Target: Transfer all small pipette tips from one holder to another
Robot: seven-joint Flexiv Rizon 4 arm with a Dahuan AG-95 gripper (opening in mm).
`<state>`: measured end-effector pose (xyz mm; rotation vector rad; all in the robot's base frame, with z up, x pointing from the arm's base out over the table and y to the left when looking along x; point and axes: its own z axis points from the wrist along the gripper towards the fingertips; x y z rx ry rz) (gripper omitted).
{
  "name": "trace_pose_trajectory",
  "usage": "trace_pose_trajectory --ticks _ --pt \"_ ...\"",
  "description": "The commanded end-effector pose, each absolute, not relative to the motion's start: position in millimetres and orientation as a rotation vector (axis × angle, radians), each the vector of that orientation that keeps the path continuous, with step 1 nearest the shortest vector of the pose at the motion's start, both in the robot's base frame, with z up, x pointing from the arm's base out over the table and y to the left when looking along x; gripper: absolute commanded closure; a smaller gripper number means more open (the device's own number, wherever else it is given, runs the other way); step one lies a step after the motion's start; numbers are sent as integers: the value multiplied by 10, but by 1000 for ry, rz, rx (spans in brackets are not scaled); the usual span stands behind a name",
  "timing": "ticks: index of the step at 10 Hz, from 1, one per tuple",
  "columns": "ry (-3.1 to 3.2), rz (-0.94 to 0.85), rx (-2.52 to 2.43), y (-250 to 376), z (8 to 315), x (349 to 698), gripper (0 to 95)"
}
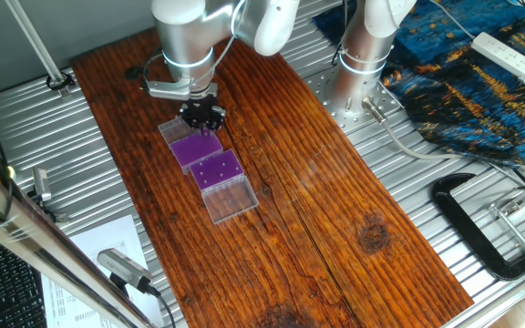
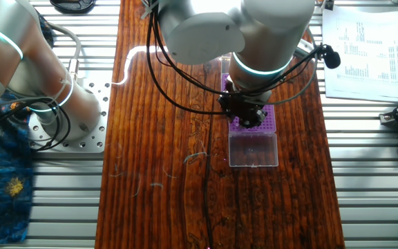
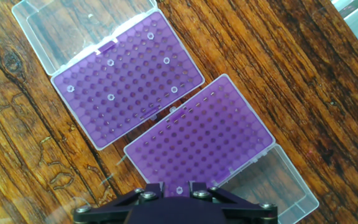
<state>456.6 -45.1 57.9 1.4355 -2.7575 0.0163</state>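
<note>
The gripper (image 3: 169, 188) hangs low over the two purple racks, looking straight down. The small pipette tips (image 3: 149, 36) sit upright in their holes, long axis vertical, seen end-on as little white rings. Six of them dot the far rack (image 3: 127, 79), well ahead of the fingers. One more tip (image 3: 179, 190) stands in the near rack (image 3: 201, 140), in the edge row closest to the hand, right between the fingertips. Whether the fingers are actually pinching it or just bracketing it, I cannot tell. Each rack has its clear lid (image 3: 82, 25) flung open flat on the wooden table (image 3: 278, 56). No legible writing on racks or lids; the printed paper sheet (image 2: 361, 48) is too small to read.
</note>
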Motion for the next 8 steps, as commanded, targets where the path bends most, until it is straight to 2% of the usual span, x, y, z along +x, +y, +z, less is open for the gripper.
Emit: trace_pose_trajectory --ticks 1,8 --pt "-2758 17 1437 -488 598 4548 760" --pt "-2770 13 1449 -496 578 4637 760"
